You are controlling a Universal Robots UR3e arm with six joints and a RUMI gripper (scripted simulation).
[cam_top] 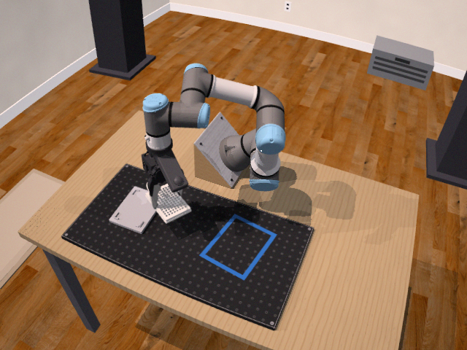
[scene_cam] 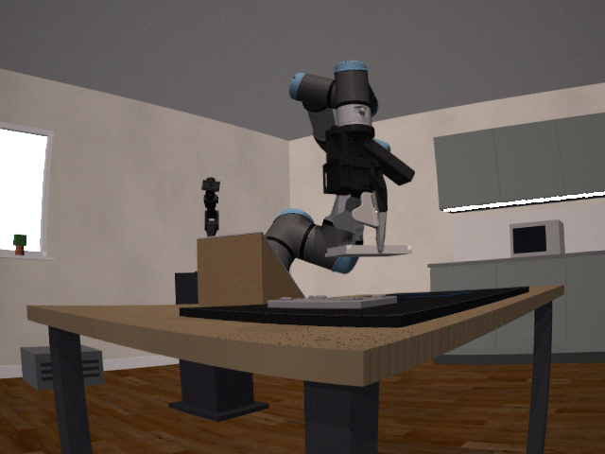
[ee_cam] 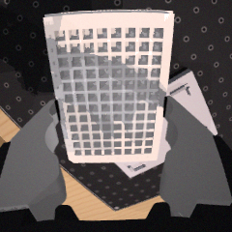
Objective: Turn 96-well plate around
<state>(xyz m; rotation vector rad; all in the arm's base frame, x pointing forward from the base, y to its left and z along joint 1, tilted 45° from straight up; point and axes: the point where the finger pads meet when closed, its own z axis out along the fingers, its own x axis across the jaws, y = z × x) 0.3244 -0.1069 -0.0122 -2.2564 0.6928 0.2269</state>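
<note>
My gripper (cam_top: 162,199) is shut on the white 96-well plate (cam_top: 172,205) and holds it level well above the board, its long sides between the fingers. In the wrist view the plate (ee_cam: 112,89) fills the middle between both grey fingers. The grey plate nest N1 (cam_top: 132,213) lies flat on the black pegboard, just left of and below the plate. A corner of the nest (ee_cam: 190,103) shows past the plate's right edge in the wrist view. In the exterior view the plate (scene_cam: 369,250) hangs clear above the nest (scene_cam: 332,301). I cannot make out the plate's cut corner.
A blue rectangle outline (cam_top: 238,246) is marked on the pegboard (cam_top: 188,240) to the right of the nest. The arm's wedge-shaped wooden base (cam_top: 214,150) stands behind the board. The table's left edge is close to the nest.
</note>
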